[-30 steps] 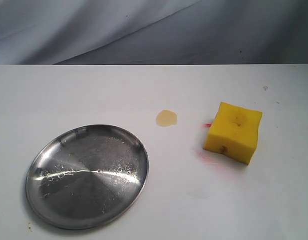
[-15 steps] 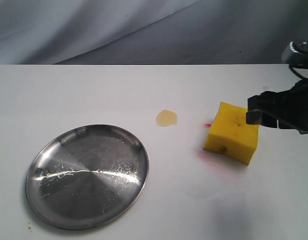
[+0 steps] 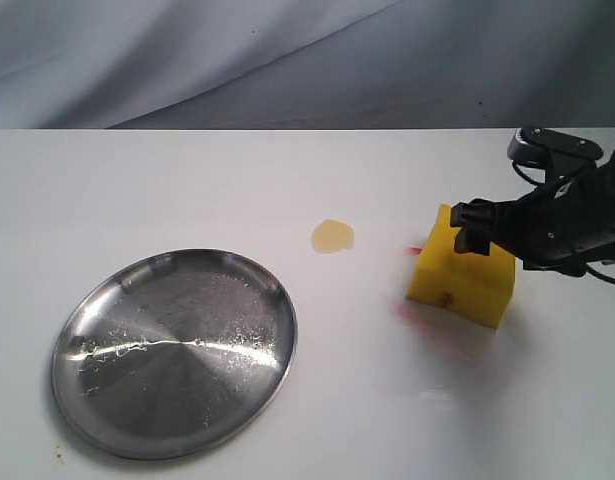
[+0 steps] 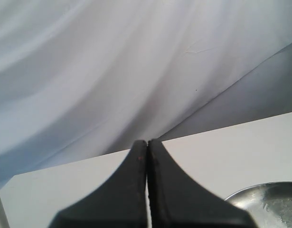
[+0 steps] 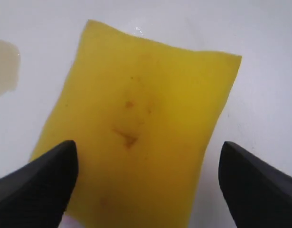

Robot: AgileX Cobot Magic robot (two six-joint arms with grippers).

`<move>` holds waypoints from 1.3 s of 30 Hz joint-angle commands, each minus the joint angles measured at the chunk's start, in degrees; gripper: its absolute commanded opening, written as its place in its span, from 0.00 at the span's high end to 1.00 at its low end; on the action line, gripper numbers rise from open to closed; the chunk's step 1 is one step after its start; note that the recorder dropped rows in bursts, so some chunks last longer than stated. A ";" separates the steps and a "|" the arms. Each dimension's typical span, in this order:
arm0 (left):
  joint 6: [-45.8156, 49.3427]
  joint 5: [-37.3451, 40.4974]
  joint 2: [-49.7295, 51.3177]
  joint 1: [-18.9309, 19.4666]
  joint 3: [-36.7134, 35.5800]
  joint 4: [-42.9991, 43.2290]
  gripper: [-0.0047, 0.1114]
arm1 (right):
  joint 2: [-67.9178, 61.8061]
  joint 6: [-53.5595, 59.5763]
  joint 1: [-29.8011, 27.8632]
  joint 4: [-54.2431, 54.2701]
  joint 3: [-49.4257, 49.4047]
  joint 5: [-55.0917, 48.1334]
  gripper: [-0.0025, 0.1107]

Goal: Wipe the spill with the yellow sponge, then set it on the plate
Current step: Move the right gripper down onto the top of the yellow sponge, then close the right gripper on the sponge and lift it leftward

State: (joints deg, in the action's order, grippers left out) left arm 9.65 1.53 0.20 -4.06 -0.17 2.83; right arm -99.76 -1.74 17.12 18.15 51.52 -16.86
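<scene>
The yellow sponge (image 3: pixel 455 278) rests on the white table, right of middle. My right gripper (image 3: pixel 490 238) hangs over its top, open; in the right wrist view the sponge (image 5: pixel 141 118) lies between the two black fingertips (image 5: pixel 51 175), which stand apart on either side and do not press it. The spill (image 3: pixel 332 236), a small pale tan puddle, lies to the sponge's left and shows at the edge of the right wrist view (image 5: pixel 4 64). The silver plate (image 3: pixel 277 300) sits at the front left. My left gripper (image 4: pixel 147 142) is shut on nothing and is out of the exterior view.
Pinkish-red smears (image 3: pixel 407 313) mark the table beside the sponge. A grey cloth backdrop (image 3: pixel 287 60) hangs behind the table's far edge. The plate's rim (image 4: pixel 259 190) shows in a corner of the left wrist view.
My right arm has come in from the right and moved left over the sponge. Sponge, spill and plate have not moved.
</scene>
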 commanded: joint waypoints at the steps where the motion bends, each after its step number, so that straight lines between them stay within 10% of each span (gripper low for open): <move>1: -0.49 -0.27 -0.20 0.09 0.17 -0.41 0.96 | -4.48 -2.02 0.09 -0.55 0.35 3.79 0.32; 6: -0.49 -0.27 -0.20 0.09 0.17 -0.41 0.96 | -7.68 -2.12 0.09 -0.55 0.35 4.17 0.43; 14: -0.49 -0.27 -0.20 0.09 0.17 -0.41 0.96 | -6.27 -1.34 0.09 -5.33 2.96 -1.35 0.98; 39: -0.49 -0.27 -0.20 0.09 0.17 -0.41 0.96 | -28.98 -1.34 14.22 -1.35 54.15 -23.06 0.98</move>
State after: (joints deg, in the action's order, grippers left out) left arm 9.65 1.53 0.20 -4.06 -0.17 2.83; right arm -126.44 -3.64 30.62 15.62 103.66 -39.37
